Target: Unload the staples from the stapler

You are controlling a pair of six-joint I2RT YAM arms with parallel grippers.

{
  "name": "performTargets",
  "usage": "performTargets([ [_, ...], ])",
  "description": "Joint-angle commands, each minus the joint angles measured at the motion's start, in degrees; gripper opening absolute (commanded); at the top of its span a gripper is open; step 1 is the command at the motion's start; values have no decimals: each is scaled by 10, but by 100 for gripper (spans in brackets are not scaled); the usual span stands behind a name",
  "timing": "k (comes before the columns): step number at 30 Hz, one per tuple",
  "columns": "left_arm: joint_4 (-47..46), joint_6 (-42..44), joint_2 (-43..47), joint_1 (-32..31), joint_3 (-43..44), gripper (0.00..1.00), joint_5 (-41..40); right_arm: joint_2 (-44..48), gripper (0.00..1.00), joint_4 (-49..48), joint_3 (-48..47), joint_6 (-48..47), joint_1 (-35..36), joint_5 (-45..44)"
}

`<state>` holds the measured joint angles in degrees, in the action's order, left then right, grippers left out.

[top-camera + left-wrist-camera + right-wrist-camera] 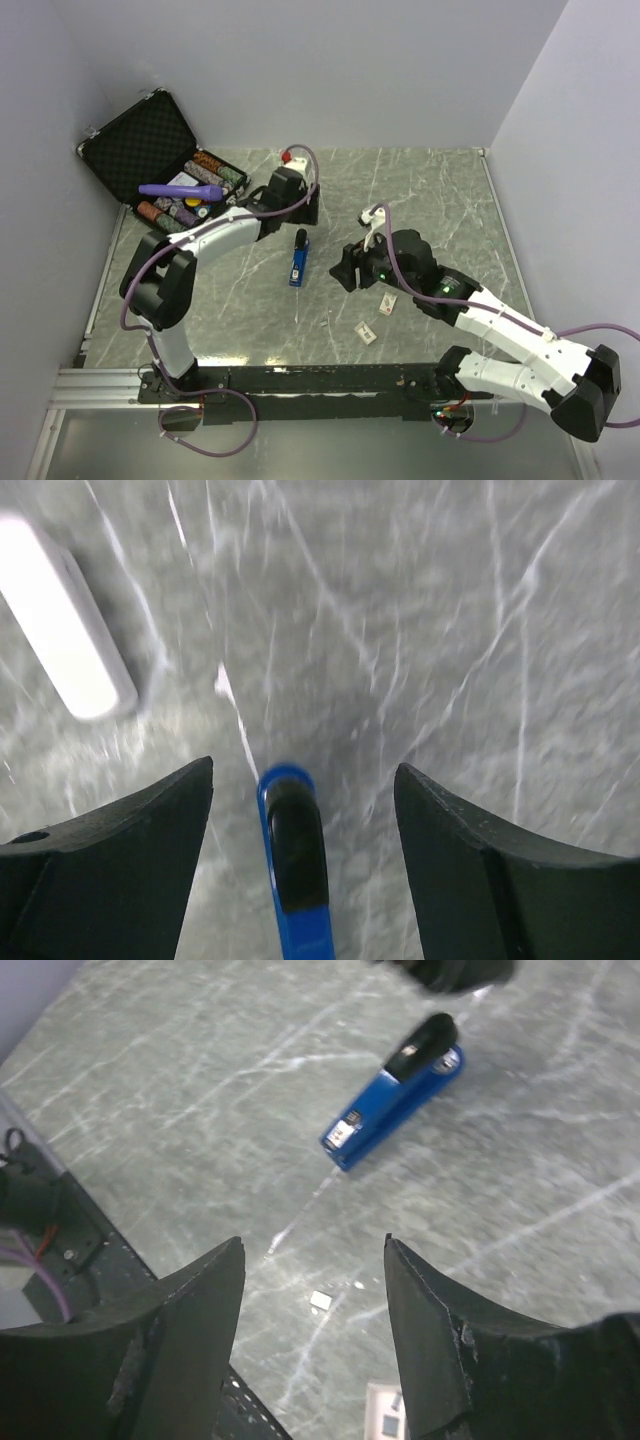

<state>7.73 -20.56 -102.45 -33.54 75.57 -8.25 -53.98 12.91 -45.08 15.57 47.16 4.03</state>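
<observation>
One small, slim, bright blue stapler [298,258] with a black end lies flat on the grey marbled table [440,200], held by neither arm. The left fingers [130,870] stand apart above and just beyond the stapler's black end, not yet around it. The right fingers [170,1340], also apart and empty, hover just right of the stapler. A plain white bar [60,620] lies near the stapler's black end.

table [440,200] bare around stapler [298,259], white bar [60,615] seemingly near
</observation>
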Motion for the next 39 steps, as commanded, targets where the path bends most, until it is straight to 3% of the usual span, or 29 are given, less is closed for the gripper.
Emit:
performTargets([
  [1, 26, -28, 8, 1, -24, 79, -11, 23, 66, 33, -27, -6, -27, -5],
  [14, 34, -35, -3, -38, -56, 81, -41, 28, 70, 29, -18, 3, -37, 12],
  [27, 30, -33, -25, -44, -64, 77, -43, 31, 70, 18, -5, 12, -38, 19],
  [39, 27, -33, -40, -51, -66, 59, -34, 31, 70, 10, 5, 17, -38, 20],
])
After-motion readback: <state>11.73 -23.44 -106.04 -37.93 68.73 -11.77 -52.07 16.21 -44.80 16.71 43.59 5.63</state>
